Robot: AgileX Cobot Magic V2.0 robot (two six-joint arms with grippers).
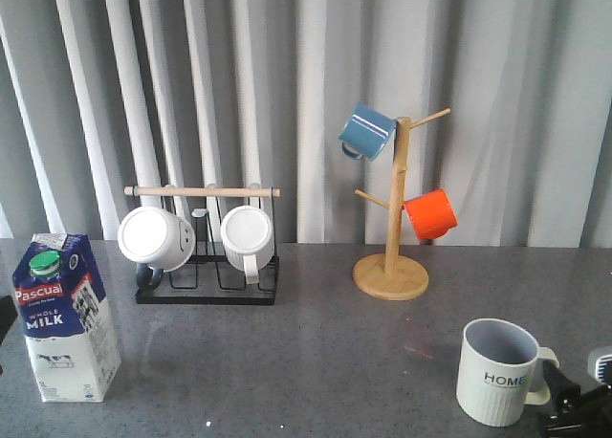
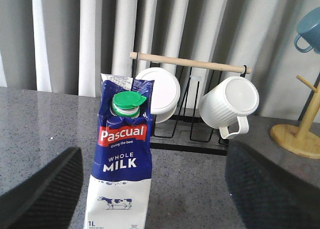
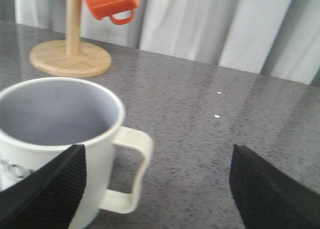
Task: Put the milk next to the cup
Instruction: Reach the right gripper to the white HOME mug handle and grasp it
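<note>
The milk is a blue and white carton with a green cap, standing upright at the table's front left. In the left wrist view the milk stands between my wide-open fingers, closer to one of them and touching neither. My left gripper is open and empty. The cup, cream-white with "HOME" lettering, stands at the front right. My right gripper sits just right of it, by the handle. In the right wrist view the cup is close up, its handle between the fingers of my open right gripper.
A black wire rack with a wooden bar holds two plain white mugs at the back left. A wooden mug tree with a blue mug and an orange mug stands at the back middle. A grey curtain hangs behind.
</note>
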